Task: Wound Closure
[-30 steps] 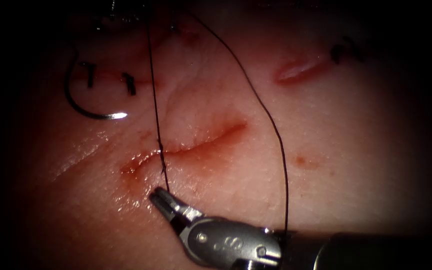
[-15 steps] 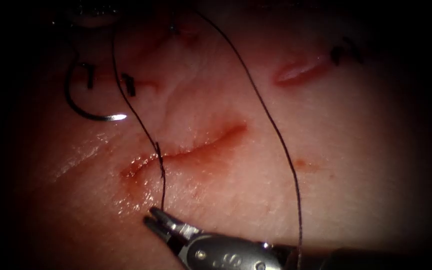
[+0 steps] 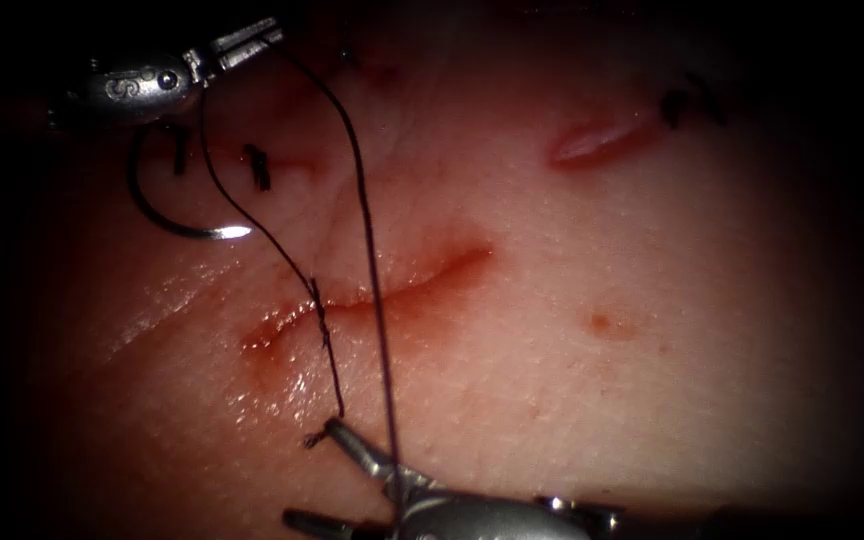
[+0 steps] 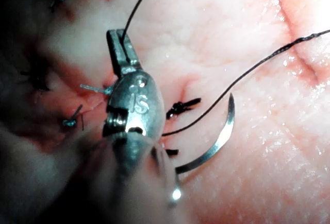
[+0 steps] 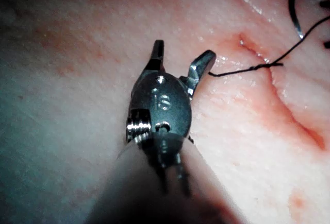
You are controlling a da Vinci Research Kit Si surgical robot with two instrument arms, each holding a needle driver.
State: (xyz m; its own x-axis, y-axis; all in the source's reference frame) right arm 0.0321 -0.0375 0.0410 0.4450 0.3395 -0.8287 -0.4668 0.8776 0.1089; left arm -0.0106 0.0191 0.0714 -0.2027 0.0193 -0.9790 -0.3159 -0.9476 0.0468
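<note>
Endoscope view: needle (image 3: 167, 215) free on tissue (image 3: 572, 400), left of cut (image 3: 382, 292).

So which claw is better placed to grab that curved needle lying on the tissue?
Probably the left: its claw is right beside the needle, though shut on the thread. The right claw, open and empty, is beyond the cut.

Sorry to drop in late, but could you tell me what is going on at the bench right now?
The two tools are closing a cut in the tissue with needle and thread. The left tool has its jaws shut on the thread, which runs down across the cut. The right tool has its jaws open and holds nothing; the thread's short end lies at one jaw tip. The curved needle lies free on the tissue, left of the cut, held by neither tool and not in the tissue.
</note>
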